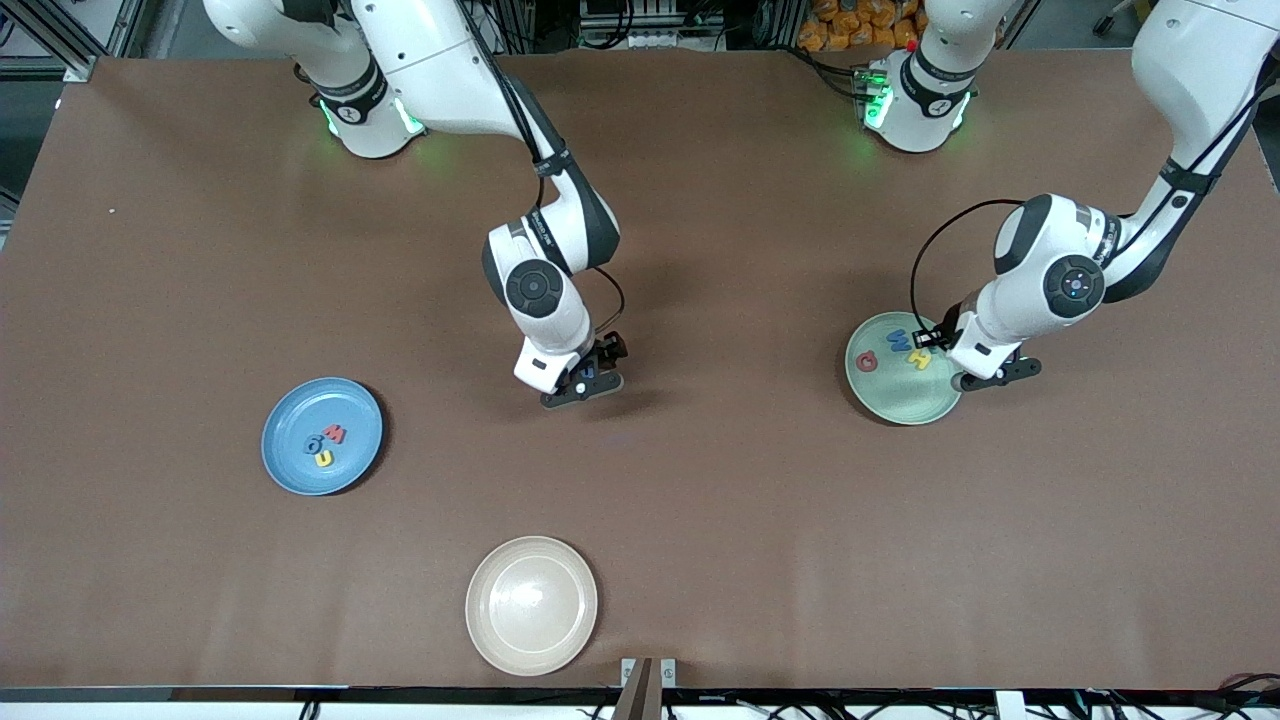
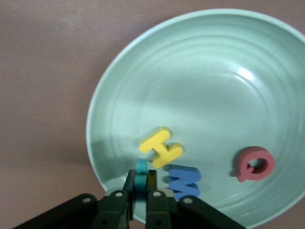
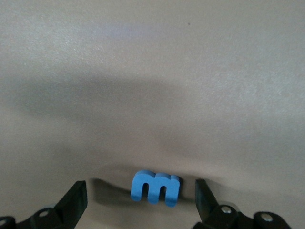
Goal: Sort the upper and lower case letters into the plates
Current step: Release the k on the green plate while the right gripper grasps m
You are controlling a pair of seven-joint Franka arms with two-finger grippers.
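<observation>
Left gripper (image 1: 985,378) sits low at the edge of the mint green plate (image 1: 900,405), on the side toward the left arm's end of the counter (image 1: 700,500). In the left wrist view its fingers (image 2: 129,191) stand close together around a teal letter (image 2: 141,175), which stands on edge between them; whether the pads press it or have just let go cannot be told. Just past the fingertips in the plate lie a yellow H (image 2: 161,147) and, beside it, a blue M (image 2: 185,182). A red Q (image 2: 255,163) lies apart from them, deeper in the plate.

Right gripper (image 1: 583,385) is down near the counter around its middle, jaws spread wide. A blue lowercase m (image 3: 155,187) lies on the bare counter between the two fingers (image 3: 72,202), touching neither; nothing is gripped.

Sky blue plate (image 1: 322,436) lies toward the right arm's end of the counter, well apart from the right gripper and nearer the front camera. It holds three letters clustered together: a red one (image 1: 335,433), a dark blue one (image 1: 313,444) and a yellow one (image 1: 324,458); their shapes are too small to read with confidence.

A cream-beige plate (image 1: 531,605) lies near the counter's front edge, below the right gripper in the front view.
</observation>
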